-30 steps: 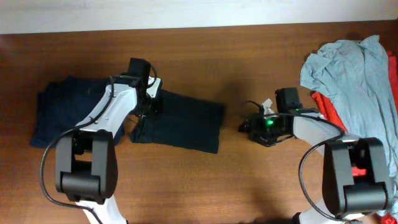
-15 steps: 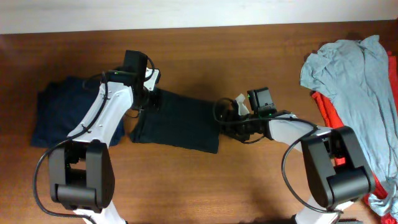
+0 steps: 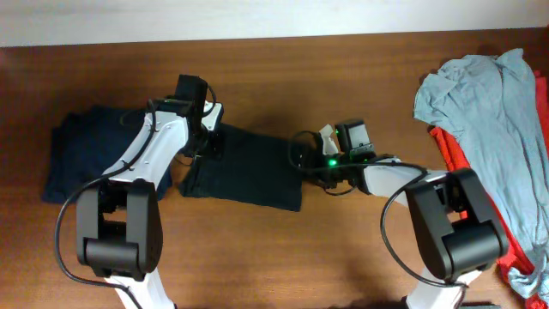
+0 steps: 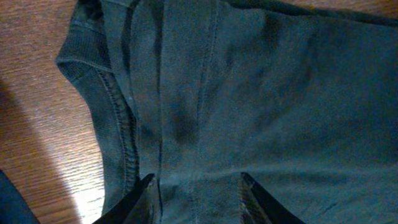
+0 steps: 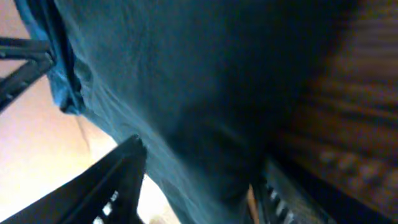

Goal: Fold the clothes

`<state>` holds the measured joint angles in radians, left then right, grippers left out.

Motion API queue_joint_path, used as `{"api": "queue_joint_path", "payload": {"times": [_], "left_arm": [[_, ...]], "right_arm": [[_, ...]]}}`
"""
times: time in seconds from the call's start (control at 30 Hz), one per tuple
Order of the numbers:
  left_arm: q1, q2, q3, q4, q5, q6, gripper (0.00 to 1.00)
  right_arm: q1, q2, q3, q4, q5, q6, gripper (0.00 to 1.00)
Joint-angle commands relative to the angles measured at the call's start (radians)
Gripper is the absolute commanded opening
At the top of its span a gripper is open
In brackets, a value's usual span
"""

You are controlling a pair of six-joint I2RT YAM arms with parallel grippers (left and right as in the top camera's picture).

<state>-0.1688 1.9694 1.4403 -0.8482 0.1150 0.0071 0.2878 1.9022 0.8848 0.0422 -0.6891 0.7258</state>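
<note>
At the far left of the counter we see a dark blue garment lying flat. Just to its right, near the middle of the counter, lies the black T-shirt, folded into a flat rectangle. The left arm hides where the two meet. The left claw hangs over the shirt's upper left corner. Its fingers are spread, with stitched seams and a ribbed edge of the shirt below them. The right claw is at the shirt's right edge, spread wide, with dark cloth filling the gap. That view is blurred, so we cannot tell whether it touches the cloth. At the far right, a crumpled grey shirt lies partly over a red shirt.
</note>
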Motion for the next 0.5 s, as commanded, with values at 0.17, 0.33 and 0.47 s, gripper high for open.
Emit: {"api": "queue_joint_path", "payload": {"times": [0.17, 0.33, 0.47], "left_arm": [[0.003, 0.003, 0.011, -0.002, -0.003, 0.016, 0.42], [0.005, 0.0, 0.015, -0.014, -0.005, 0.016, 0.42], [0.02, -0.024, 0.05, -0.053, -0.007, 0.016, 0.41]], "right_arm": [[0.04, 0.03, -0.015, -0.003, 0.103, 0.042, 0.25], [-0.037, -0.015, -0.015, -0.147, 0.165, 0.004, 0.1], [-0.126, -0.111, -0.007, -0.346, 0.312, -0.12, 0.05]]}}
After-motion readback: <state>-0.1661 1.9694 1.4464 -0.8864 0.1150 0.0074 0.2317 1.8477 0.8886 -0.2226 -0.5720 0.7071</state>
